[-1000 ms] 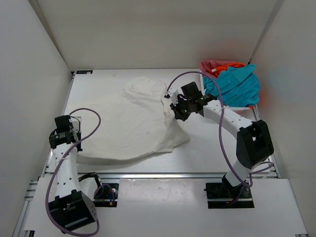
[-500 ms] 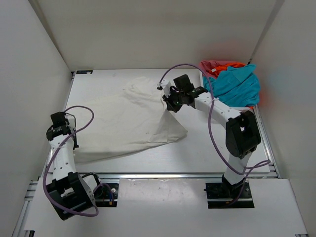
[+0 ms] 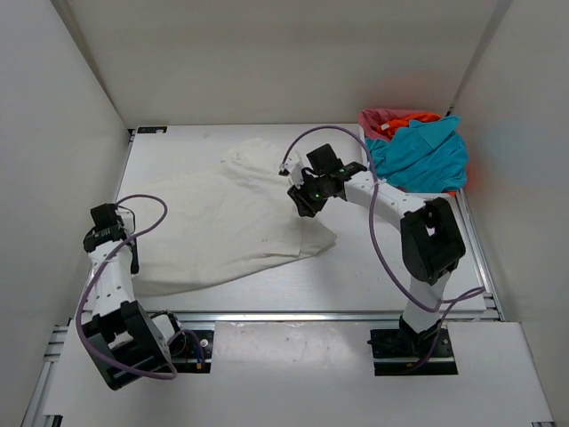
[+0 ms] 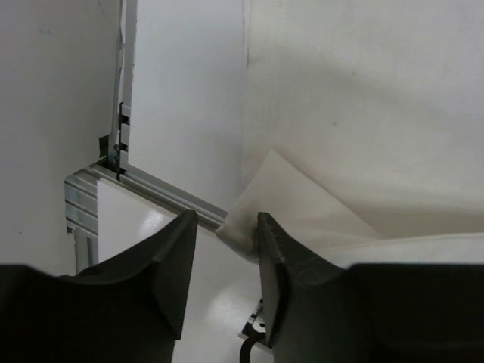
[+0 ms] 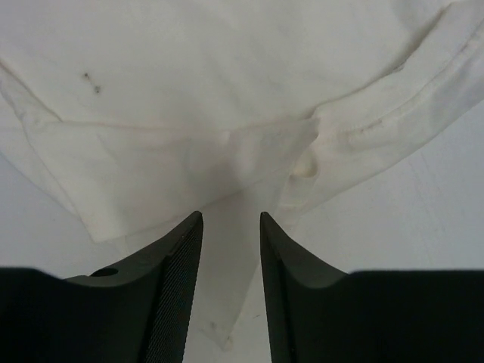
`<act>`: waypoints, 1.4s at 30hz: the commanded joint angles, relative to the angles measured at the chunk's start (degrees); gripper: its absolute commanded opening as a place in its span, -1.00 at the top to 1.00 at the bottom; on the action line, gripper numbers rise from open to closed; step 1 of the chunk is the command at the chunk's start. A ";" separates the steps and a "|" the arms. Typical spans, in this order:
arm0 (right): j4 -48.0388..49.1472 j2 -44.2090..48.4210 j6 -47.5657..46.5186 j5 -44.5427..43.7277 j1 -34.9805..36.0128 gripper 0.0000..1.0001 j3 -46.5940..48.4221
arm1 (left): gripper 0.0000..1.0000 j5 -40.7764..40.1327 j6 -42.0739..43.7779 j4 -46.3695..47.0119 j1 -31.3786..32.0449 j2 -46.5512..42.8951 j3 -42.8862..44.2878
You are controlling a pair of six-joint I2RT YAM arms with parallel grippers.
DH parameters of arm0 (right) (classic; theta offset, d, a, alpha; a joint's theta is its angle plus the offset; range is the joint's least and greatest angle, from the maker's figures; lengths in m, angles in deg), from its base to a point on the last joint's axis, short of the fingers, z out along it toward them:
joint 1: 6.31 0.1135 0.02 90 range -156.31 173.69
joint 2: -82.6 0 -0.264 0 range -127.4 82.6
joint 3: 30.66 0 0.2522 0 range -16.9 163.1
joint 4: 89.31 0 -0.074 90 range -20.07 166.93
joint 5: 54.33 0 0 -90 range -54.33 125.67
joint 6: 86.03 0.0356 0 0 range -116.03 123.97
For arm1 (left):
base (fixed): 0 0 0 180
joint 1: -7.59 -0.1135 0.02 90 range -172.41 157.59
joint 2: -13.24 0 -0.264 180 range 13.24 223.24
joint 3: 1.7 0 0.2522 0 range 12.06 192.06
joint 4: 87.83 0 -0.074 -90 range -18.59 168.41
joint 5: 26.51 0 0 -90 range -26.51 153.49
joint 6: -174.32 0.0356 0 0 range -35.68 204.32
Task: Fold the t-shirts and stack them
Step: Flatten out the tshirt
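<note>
The white t-shirt [image 3: 231, 222] lies spread on the table, left of centre. My right gripper [image 3: 302, 201] hovers over the shirt's right part, jaws apart. In the right wrist view [image 5: 231, 218] a seamed fold of the white shirt [image 5: 227, 76] lies flat under the open fingers. My left gripper [image 3: 108, 228] is at the shirt's left edge. In the left wrist view [image 4: 227, 219] its jaws stand apart, with a corner of the white shirt [image 4: 363, 113] between them, against the right finger [image 4: 276, 249]. The teal-blue shirt [image 3: 422, 156], orange shirt [image 3: 418, 116] and pinkish-red shirt [image 3: 380, 117] are heaped at the back right.
White walls close in the table on the left, back and right. An aluminium rail [image 4: 151, 185] runs along the table's left edge near my left gripper. The heap of coloured shirts sits against the right wall.
My right gripper has moved left over the shirt, and the cloth under it has settled flatter. My left gripper has drawn back toward the left edge, and the shirt's left side lies lower.
</note>
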 commanded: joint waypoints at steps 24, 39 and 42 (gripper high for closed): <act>0.43 -1.46 2.04 6.18 -3.13 0.12 -4.22 | -0.11 -1.94 -1.85 7.07 -1.29 11.35 -2.92; 3.78 -5.50 2.75 -7.44 -3.12 0.27 -6.16 | -0.09 3.32 -1.58 10.32 2.74 24.18 4.36; 3.78 -5.06 3.27 -5.61 -3.21 0.54 -8.44 | -0.02 5.79 -2.20 10.24 4.15 28.30 6.47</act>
